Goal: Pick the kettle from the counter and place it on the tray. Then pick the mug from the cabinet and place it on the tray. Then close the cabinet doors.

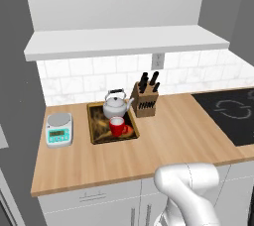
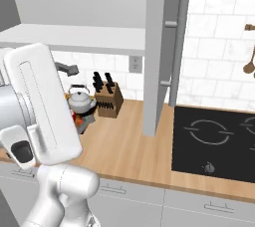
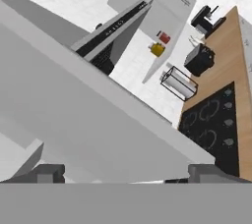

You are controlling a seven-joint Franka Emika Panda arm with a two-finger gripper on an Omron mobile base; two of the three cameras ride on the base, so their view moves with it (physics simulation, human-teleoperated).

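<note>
— On the tray (image 1: 95, 138), kettle (image 1: 117, 105) and mug (image 1: 117, 125) sit together, both deliveries apparently done; the tray rests on the counter (image 1: 163, 136).
— So only the cabinet doors remain?
— Looks so. One door (image 2: 155, 52) stands edge-on, open.
— And the arm?
— Raised high, hand tilted against a grey panel, gripper (image 3: 125, 178) fingers spread wide, holding nothing.

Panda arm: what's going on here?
The kettle and the mug both sit on the tray on the counter. A cabinet door stands open over the counter. The end effector is open, holds nothing, and faces a grey panel up close. Closing the doors is what remains.
</note>
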